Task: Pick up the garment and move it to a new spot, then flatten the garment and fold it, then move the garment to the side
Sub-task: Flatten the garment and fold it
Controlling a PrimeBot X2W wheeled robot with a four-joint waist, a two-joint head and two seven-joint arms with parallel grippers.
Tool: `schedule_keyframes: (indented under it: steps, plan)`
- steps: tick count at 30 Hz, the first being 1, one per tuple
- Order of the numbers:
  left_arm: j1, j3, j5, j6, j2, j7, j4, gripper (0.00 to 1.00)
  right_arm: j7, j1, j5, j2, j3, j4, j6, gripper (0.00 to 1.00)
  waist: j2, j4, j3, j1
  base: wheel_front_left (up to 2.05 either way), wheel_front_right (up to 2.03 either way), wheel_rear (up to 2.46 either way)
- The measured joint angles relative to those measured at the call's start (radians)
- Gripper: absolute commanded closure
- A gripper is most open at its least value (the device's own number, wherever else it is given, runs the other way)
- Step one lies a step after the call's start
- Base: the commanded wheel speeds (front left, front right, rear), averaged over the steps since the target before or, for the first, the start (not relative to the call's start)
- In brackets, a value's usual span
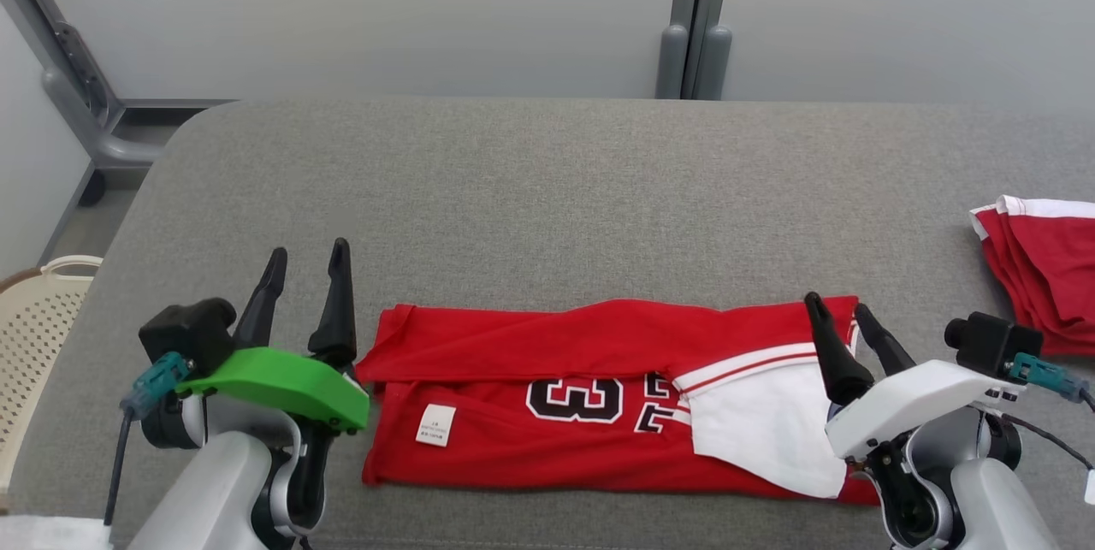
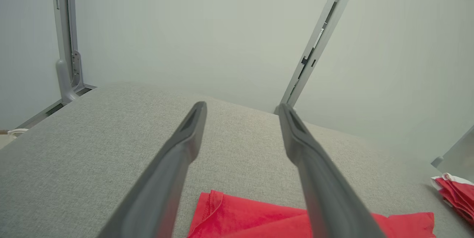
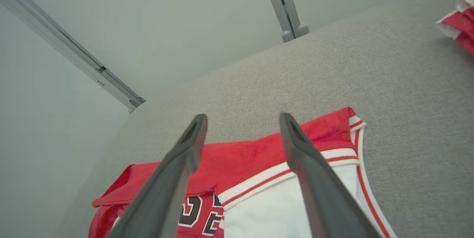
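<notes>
The garment [image 1: 547,396] is a red jersey with black numerals and white side panels, folded into a long band near the front edge of the grey table [image 1: 547,191]. Just off its left end my left gripper [image 1: 304,263] stands open and empty. The left wrist view has the garment's corner [image 2: 251,215] below the open left gripper [image 2: 242,108]. Over the jersey's right end, above the white panel, my right gripper [image 1: 838,306] is open with nothing between its fingers. The right wrist view looks down on the red and white cloth [image 3: 251,164] between the spread fingers of the right gripper [image 3: 242,119].
A stack of folded red and white garments [image 1: 1044,268] lies at the table's right edge. A cream perforated basket [image 1: 34,328] stands beside the table at the left. Grey wall panels and metal posts [image 1: 693,20] run behind the table.
</notes>
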Motion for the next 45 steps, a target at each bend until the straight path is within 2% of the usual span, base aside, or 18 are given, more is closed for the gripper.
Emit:
schedule_keyframes:
  steps: [6, 14, 18, 26, 34, 45]
  plan:
    - [0.11, 0.076, 0.044, -0.061, -0.02, 0.0, -0.063, 0.0, -0.168, -0.026, -0.017, -0.001, 0.021, 0.083, 0.0, 0.0, 0.0, -0.004, -0.013, 0.0, 0.0, 0.0, 0.0]
    - [0.242, 0.163, 0.124, -0.111, -0.044, 0.0, -0.116, 0.0, -0.263, -0.031, -0.086, 0.0, 0.027, 0.15, 0.0, 0.0, 0.0, 0.003, -0.017, 0.0, 0.0, 0.0, 0.0]
    - [0.3, 0.19, 0.207, -0.112, -0.062, -0.002, -0.144, 0.0, -0.277, -0.03, -0.093, -0.001, 0.03, 0.174, 0.0, 0.0, 0.0, 0.006, -0.014, 0.0, 0.0, 0.0, 0.0]
    - [0.358, 0.196, 0.264, -0.121, -0.076, -0.001, -0.123, 0.0, -0.282, -0.025, -0.161, 0.0, 0.031, 0.193, 0.0, 0.0, 0.0, 0.008, -0.01, 0.0, 0.0, 0.0, 0.0]
    - [0.367, 0.202, 0.284, -0.105, -0.073, -0.002, -0.133, 0.0, -0.266, -0.013, -0.253, -0.001, 0.002, 0.165, 0.0, 0.0, 0.0, 0.004, -0.002, 0.0, 0.0, 0.0, 0.0]
    - [0.367, 0.194, 0.298, -0.091, -0.063, 0.006, -0.149, 0.0, -0.224, 0.001, -0.263, 0.0, -0.007, 0.125, 0.0, 0.0, 0.0, -0.006, 0.006, 0.0, 0.0, 0.0, 0.0]
